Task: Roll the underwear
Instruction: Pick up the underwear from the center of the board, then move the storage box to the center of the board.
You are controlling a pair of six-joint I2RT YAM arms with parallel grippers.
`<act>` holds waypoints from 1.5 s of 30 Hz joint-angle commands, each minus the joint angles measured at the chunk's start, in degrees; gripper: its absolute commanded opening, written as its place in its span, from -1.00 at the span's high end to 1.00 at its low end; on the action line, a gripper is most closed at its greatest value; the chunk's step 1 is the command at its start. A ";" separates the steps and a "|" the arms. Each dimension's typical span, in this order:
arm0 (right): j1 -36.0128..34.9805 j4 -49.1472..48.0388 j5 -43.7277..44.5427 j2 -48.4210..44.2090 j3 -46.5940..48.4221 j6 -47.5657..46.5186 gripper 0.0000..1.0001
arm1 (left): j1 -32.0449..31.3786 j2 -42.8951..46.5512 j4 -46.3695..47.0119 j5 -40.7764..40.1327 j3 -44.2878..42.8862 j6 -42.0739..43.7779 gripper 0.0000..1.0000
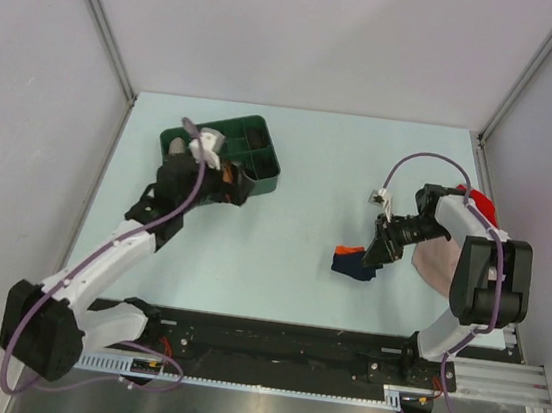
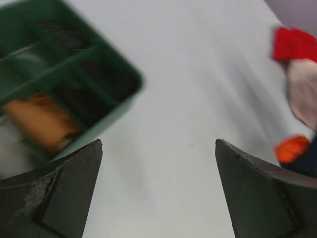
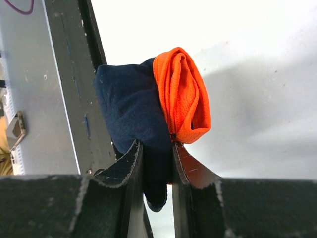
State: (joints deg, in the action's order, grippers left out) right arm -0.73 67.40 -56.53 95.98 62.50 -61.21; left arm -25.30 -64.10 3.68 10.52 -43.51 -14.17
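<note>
The left arm (image 1: 115, 247) stretches forward with left fingers (image 2: 59, 198) spread wide; the right fingers (image 3: 126, 171) pinch nearly together.

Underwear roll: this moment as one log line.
right gripper shut on underwear | left gripper open, empty, near green bin | red cloth, beige cloth at right

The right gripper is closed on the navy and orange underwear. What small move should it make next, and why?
Probably lift the right gripper slightly without opening it: its jaws pinch the underwear, which already looks bundled. The left gripper is open and empty beside the green tray, far across the table, so it cannot help yet.
</note>
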 commanded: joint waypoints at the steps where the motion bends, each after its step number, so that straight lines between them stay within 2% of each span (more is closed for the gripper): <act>1: 0.38 -0.86 -2.70 -2.73 1.84 1.62 1.00 | 8.24 7.13 -9.03 -18.04 0.96 -5.33 -1.00; 3: 0.20 -1.04 -2.79 -2.73 1.84 1.62 1.00 | 13.48 7.15 -10.44 -19.84 1.32 -5.52 -0.97; 5: 0.21 -1.30 -2.44 -2.82 1.84 2.06 1.00 | 18.68 5.13 -10.97 -14.85 1.14 -6.21 -0.84; 6: 0.20 -1.48 -2.35 -2.91 1.84 2.23 1.00 | 24.02 1.47 -12.02 -12.48 0.53 -7.09 -0.76; 7: 0.12 -1.83 -2.01 -3.08 1.84 2.67 1.00 | 26.94 -0.83 -12.29 -7.24 0.09 -7.62 -0.70; 8: 0.12 -2.09 -1.83 -3.52 1.84 3.02 1.00 | 30.97 -3.03 -12.38 -4.40 -0.52 -7.54 -0.80; 10: 0.03 -2.88 -1.30 -3.96 1.84 3.73 1.00 | 34.07 -10.56 -12.56 1.57 -3.15 -8.06 -0.94; 12: 0.03 -3.15 -1.04 -4.58 1.84 4.26 1.00 | 36.54 -14.99 -13.34 2.31 -6.13 -8.15 -0.88; 16: -0.15 -2.97 -0.86 -4.84 1.84 4.17 1.00 | 36.81 -20.97 -15.11 -2.08 -10.19 -6.66 -0.81; 21: -0.23 -3.67 -1.03 -4.49 1.84 4.43 1.00 | 36.81 -27.92 -19.50 -3.75 -15.90 -3.50 -0.46; 24: -0.50 -4.11 -0.69 -5.01 1.84 4.61 1.00 | 36.81 -29.86 -19.59 -4.02 -16.35 -3.40 -0.26; 27: -0.76 -4.81 -0.33 -5.54 1.92 5.31 1.00 | 36.55 -30.91 -19.15 -3.58 -16.43 -3.67 0.02; 28: -1.02 -5.08 -0.25 -5.72 1.92 5.57 1.00 | 36.29 -30.91 -19.41 -3.41 -16.44 -3.67 0.19; 30: -1.29 -5.95 -0.16 -6.33 1.92 6.80 1.00 | 35.85 -31.09 -19.42 -3.40 -16.35 -3.76 0.42; 31: -1.38 -6.40 -0.16 -6.51 2.01 7.24 1.00 | 35.15 -31.00 -19.76 -3.75 -16.26 -3.84 0.69; 34: -2.52 -9.03 0.28 -7.56 2.19 10.57 1.00 | 32.96 -29.08 -20.64 -5.68 -15.21 -4.63 0.99; 39: -6.46 -17.99 1.69 -9.50 2.36 19.97 1.00 | 28.38 -22.41 -23.10 -10.44 -10.91 -9.64 0.99; 45: -11.39 -33.98 6.16 -12.40 2.36 38.51 1.00 | 21.44 -12.91 -22.23 -13.51 -1.51 -18.24 0.99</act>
State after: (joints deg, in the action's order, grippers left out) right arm -9.41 47.05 -52.99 87.07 62.54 -37.28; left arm 0.84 -84.88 -16.91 -3.09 -49.28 -25.93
